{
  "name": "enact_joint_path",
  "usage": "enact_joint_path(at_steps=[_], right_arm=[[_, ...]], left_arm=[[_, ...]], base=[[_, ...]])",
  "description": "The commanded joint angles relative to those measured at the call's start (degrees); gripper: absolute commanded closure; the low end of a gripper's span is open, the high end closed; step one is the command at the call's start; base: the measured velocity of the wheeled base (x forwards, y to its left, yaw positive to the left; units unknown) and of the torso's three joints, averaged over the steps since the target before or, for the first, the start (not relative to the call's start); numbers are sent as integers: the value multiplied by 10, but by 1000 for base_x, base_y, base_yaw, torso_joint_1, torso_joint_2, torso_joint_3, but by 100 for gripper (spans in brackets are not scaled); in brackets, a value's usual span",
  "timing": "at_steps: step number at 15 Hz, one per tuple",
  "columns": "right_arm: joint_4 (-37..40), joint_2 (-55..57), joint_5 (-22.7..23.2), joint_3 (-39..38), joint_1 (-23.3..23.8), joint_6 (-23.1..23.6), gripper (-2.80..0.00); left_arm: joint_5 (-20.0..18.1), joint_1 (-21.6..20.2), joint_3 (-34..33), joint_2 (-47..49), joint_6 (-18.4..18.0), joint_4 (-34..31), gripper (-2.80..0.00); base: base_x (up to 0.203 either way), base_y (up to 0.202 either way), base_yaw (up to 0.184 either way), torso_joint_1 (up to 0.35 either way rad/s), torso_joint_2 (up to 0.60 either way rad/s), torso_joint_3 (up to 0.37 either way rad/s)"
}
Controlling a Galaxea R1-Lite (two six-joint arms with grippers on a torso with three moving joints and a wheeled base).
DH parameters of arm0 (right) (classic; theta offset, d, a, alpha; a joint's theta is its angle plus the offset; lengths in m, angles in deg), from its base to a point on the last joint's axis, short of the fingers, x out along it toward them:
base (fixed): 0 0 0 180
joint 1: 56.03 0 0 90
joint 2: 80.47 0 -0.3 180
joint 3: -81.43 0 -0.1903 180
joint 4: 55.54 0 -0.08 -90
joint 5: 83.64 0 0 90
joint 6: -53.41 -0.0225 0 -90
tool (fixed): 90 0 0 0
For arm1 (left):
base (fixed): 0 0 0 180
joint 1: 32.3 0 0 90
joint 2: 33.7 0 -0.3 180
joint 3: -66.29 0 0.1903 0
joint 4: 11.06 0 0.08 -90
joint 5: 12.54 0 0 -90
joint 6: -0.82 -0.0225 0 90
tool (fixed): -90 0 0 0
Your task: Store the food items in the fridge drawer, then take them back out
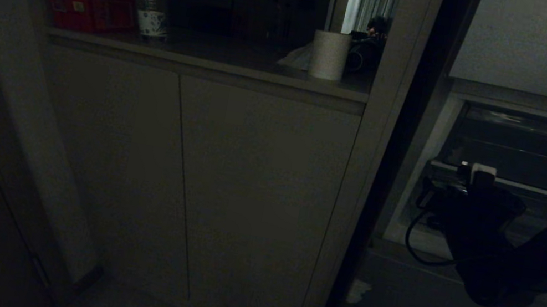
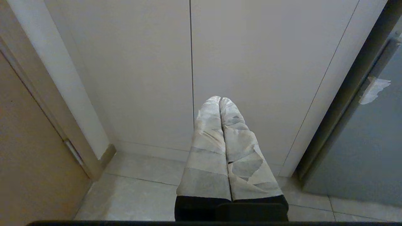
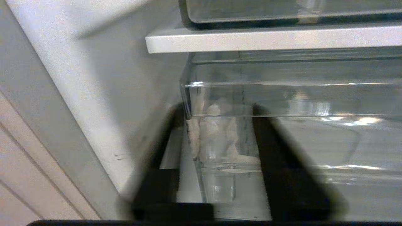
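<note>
The fridge drawer (image 3: 282,100) is clear, glossy plastic with bright glints along its front lip, just ahead of the right gripper (image 3: 220,138). The left gripper (image 2: 221,103) wears matt, crinkled pale tape before smooth matt cabinet doors (image 2: 141,62).

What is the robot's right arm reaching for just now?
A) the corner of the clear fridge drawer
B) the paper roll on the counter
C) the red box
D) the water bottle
A: in the right wrist view the right gripper has one of its fingers on each side of the front corner of the clear fridge drawer, far from the counter.
</note>
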Motion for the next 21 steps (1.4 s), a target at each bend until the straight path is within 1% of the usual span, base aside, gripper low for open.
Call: enact_joint_path(at_steps=[1, 4, 8, 12, 13, 14, 15, 16, 19, 21], right_arm=[[-5, -4, -3, 0, -14, 1, 0], [-5, -7, -7, -1, -20, 4, 0], [-5, -21, -7, -21, -19, 4, 0], [-8, -73, 0, -96, -20, 1, 0], [-11, -84, 8, -120, -20, -1, 0], [-21, -93, 25, -144, -19, -3, 0], [-45, -98, 43, -166, -19, -4, 0], [-65, -99, 47, -181, -18, -4, 0], [-106, -100, 47, -223, -18, -2, 0], [-110, -103, 47, -252, -18, -1, 0]], left_arm=[[0, 0, 0, 0, 0, 0, 0], [0, 0, 0, 0, 0, 0, 0], [0, 0, 0, 0, 0, 0, 0], [0, 0, 0, 0, 0, 0, 0], [0, 0, 0, 0, 0, -1, 0], [0, 0, 0, 0, 0, 0, 0], [0, 0, 0, 0, 0, 0, 0], [0, 0, 0, 0, 0, 0, 0], [0, 0, 0, 0, 0, 0, 0], [0, 0, 0, 0, 0, 0, 0]], base=[[0, 0, 0, 0, 0, 0], [0, 0, 0, 0, 0, 0], [0, 0, 0, 0, 0, 0], [0, 0, 0, 0, 0, 0], [0, 0, 0, 0, 0, 0], [0, 0, 0, 0, 0, 0], [0, 0, 0, 0, 0, 0], [0, 0, 0, 0, 0, 0], [0, 0, 0, 0, 0, 0], [0, 0, 0, 0, 0, 0]])
